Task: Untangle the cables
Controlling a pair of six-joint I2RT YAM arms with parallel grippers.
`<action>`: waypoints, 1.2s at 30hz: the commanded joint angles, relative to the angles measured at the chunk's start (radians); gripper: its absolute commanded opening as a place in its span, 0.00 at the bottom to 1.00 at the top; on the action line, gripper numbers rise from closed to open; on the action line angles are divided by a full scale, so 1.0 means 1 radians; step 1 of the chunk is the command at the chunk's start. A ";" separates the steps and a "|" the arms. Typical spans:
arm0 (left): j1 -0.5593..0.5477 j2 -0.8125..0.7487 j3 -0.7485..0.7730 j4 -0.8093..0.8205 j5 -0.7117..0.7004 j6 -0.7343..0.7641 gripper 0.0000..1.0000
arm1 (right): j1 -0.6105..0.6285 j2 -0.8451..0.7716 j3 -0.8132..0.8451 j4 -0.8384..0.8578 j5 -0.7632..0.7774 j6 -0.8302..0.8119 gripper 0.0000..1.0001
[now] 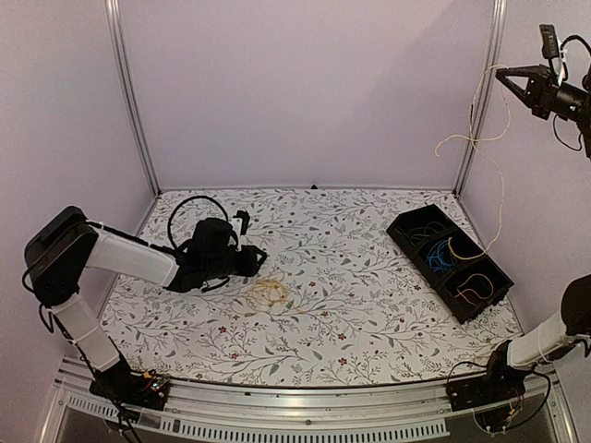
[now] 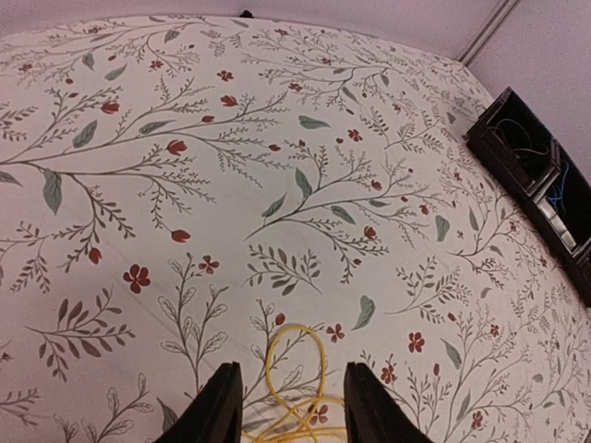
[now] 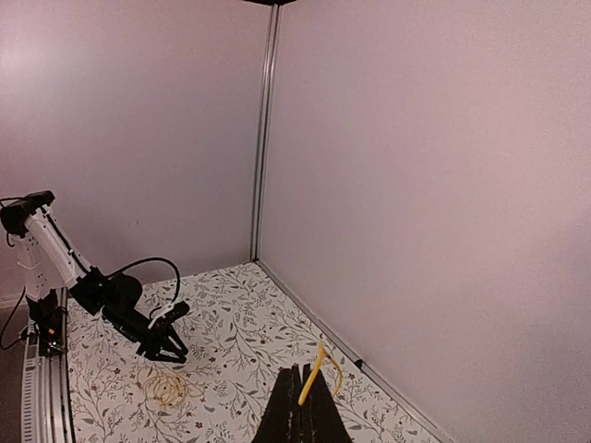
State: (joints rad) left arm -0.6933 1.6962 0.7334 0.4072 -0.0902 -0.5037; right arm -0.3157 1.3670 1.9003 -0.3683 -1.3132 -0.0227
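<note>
Right wrist, right pincer [image 3: 297,377] pinching yellow cable [image 3: 315,364]

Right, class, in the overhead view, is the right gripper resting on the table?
No: the right gripper sits high above the table, with a thin yellow cable dangling from it.

Robot lab test cell: plain pale panel walls [image 1: 305,92], aluminium frame posts [image 1: 131,92], floral-print tabletop [image 1: 351,314], extruded metal rail [image 1: 305,399] at 6 o'clock carrying bolted arms, black compartment bin [image 1: 421,273] at 3 o'clock
</note>
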 commanded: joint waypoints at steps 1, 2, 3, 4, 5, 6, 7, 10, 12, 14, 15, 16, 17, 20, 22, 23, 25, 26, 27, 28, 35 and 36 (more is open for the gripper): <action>-0.002 -0.107 0.107 -0.140 0.107 0.061 0.45 | -0.006 -0.073 -0.078 -0.181 0.082 -0.183 0.00; -0.005 -0.125 0.152 -0.221 0.119 0.081 0.49 | -0.006 -0.084 -0.098 -0.216 0.100 -0.207 0.00; -0.007 -0.137 0.205 -0.281 0.123 0.104 0.52 | -0.006 -0.100 -0.121 -0.243 0.120 -0.239 0.00; -0.010 -0.149 0.256 -0.338 0.123 0.121 0.56 | -0.006 -0.120 -0.144 -0.277 0.140 -0.277 0.00; -0.010 -0.159 0.301 -0.384 0.122 0.133 0.60 | -0.007 -0.134 -0.172 -0.290 0.158 -0.297 0.00; -0.010 -0.170 0.349 -0.436 0.120 0.142 0.63 | -0.007 -0.152 -0.200 -0.306 0.176 -0.321 0.00; -0.009 -0.177 0.390 -0.471 0.120 0.153 0.67 | -0.006 -0.164 -0.226 -0.321 0.190 -0.336 0.00; -0.009 -0.180 0.511 -0.509 0.115 0.178 0.75 | -0.006 -0.210 -0.302 -0.350 0.217 -0.377 0.00; -0.009 -0.163 0.577 -0.495 0.110 0.202 0.76 | -0.007 -0.238 -0.334 -0.353 0.234 -0.388 0.00; -0.008 -0.133 0.628 -0.459 0.109 0.263 0.75 | -0.006 -0.262 -0.362 -0.347 0.260 -0.390 0.00; -0.009 -0.117 0.631 -0.436 0.096 0.333 0.74 | -0.006 -0.275 -0.371 -0.342 0.276 -0.382 0.00; -0.006 -0.102 0.622 -0.408 0.032 0.367 0.74 | -0.007 -0.281 -0.376 -0.341 0.292 -0.376 0.00; 0.002 -0.091 0.609 -0.380 -0.017 0.376 0.74 | -0.006 -0.288 -0.379 -0.340 0.311 -0.370 0.00; 0.047 -0.096 0.517 -0.307 -0.038 0.357 0.72 | -0.006 -0.314 -0.392 -0.348 0.378 -0.372 0.00; 0.067 -0.135 0.412 -0.228 -0.044 0.323 0.73 | -0.006 -0.337 -0.400 -0.361 0.423 -0.385 0.00; 0.069 -0.153 0.366 -0.192 -0.048 0.317 0.73 | -0.006 -0.345 -0.400 -0.375 0.441 -0.391 0.00; 0.069 -0.174 0.328 -0.166 -0.045 0.311 0.73 | -0.006 -0.367 -0.398 -0.406 0.472 -0.413 0.00; 0.069 -0.177 0.333 -0.173 -0.035 0.317 0.73 | -0.006 -0.374 -0.402 -0.415 0.486 -0.419 0.00; 0.068 -0.178 0.343 -0.186 -0.035 0.321 0.73 | -0.006 -0.384 -0.406 -0.419 0.501 -0.424 0.00; 0.067 -0.176 0.354 -0.199 -0.038 0.322 0.73 | -0.006 -0.394 -0.414 -0.420 0.516 -0.427 0.00; 0.067 -0.178 0.359 -0.217 -0.053 0.338 0.73 | -0.006 -0.472 -0.415 -0.458 0.607 -0.434 0.00; 0.066 -0.183 0.358 -0.217 -0.057 0.341 0.73 | -0.006 -0.483 -0.415 -0.466 0.621 -0.444 0.00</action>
State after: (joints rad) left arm -0.6258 1.5440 1.0672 0.1661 -0.1261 -0.1848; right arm -0.3172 0.9180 1.4895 -0.7910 -0.7769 -0.4408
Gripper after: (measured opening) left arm 0.728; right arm 0.017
